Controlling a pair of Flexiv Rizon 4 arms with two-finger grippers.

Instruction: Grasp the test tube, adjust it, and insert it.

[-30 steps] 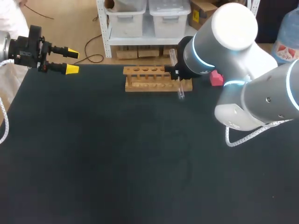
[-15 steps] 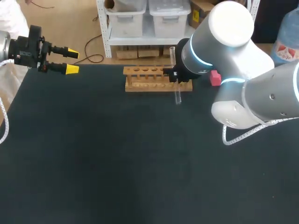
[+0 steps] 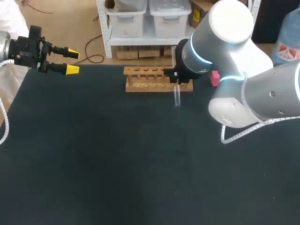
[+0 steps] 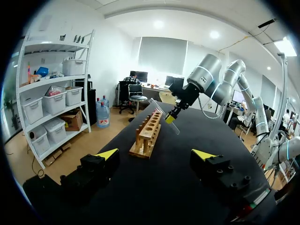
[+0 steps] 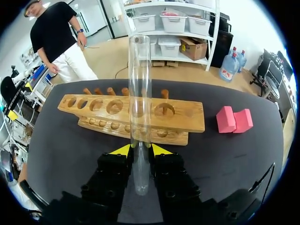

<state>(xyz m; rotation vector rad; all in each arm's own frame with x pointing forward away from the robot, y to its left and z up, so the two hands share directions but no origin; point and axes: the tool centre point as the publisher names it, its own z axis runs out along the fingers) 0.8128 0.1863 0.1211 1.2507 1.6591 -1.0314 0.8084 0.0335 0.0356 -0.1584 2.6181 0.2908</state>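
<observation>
Test tube [image 3: 177,97]: swung nearer upright, clamped in right gripper [image 3: 174,78] at 3 o'clock end of wooden rack [image 3: 145,79]. Left gripper [image 3: 71,61]: fingers apart, 10 o'clock on table [image 3: 93,164].

A dark matte tabletop [image 3: 117,164] is filling most of the head view. Beyond its far edge, a light wooden floor [image 3: 61,28] is running across the upper left of the frame. A white metal shelving unit [image 3: 104,28] is standing at upper centre, carrying translucent white plastic storage bins [image 3: 125,18] and a brown cardboard box [image 3: 201,11]. A blue plastic water bottle [image 3: 287,40] is showing at the upper right edge. In the left wrist view, round ceiling lights [image 4: 157,24] are shining above a white side wall [image 4: 112,51] and a grey rectangular panel [image 4: 161,55] on the far wall.
</observation>
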